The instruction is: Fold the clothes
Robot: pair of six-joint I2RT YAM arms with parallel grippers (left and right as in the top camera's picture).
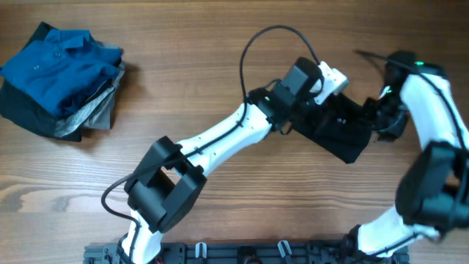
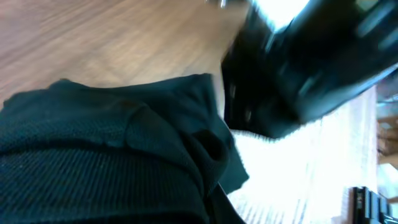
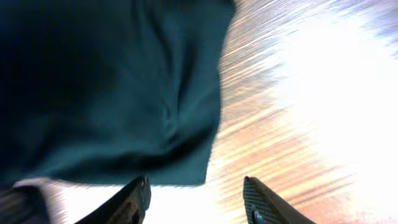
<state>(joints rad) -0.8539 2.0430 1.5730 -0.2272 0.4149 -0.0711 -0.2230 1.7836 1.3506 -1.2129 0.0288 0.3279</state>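
Held up bunched by the left gripper near the right edge of the table (image 1: 220,59) is the black T-shirt (image 1: 341,132). The right gripper (image 3: 196,200) is spread wide, holding nothing (cloth just beyond its tips). The left gripper (image 1: 311,114) is at the shirt's other end, closed on the cloth. A garment pile (image 1: 62,77) rests at the far left corner.
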